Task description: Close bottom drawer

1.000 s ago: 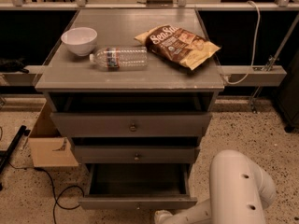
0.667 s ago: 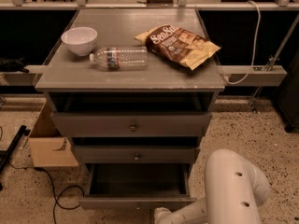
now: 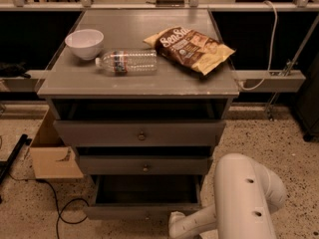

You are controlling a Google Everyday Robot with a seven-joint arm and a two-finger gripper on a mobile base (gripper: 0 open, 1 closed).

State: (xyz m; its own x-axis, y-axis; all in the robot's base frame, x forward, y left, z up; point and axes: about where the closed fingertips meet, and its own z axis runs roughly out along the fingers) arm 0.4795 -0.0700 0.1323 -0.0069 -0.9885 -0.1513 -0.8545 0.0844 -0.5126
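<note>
Gripper [image 3: 175, 223] at lower frame edge; can't tell its state. Just left: bottom drawer [image 3: 144, 211] pulled open, front facing camera, long axis left-right, interior dark.

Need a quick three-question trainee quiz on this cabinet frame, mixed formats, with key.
1. Which drawer is pulled out farthest? A top, B middle, C bottom drawer.
2. True or false: the water bottle stands upright on the cabinet top.
3. Fill in: in camera view, the white bowl sits to the ___ of the chip bag.
Key: 1 C. 2 false, it lies on its side. 3 left. Note: the gripper is at the lower frame edge; the white arm shows, low right beside the bottom drawer.
</note>
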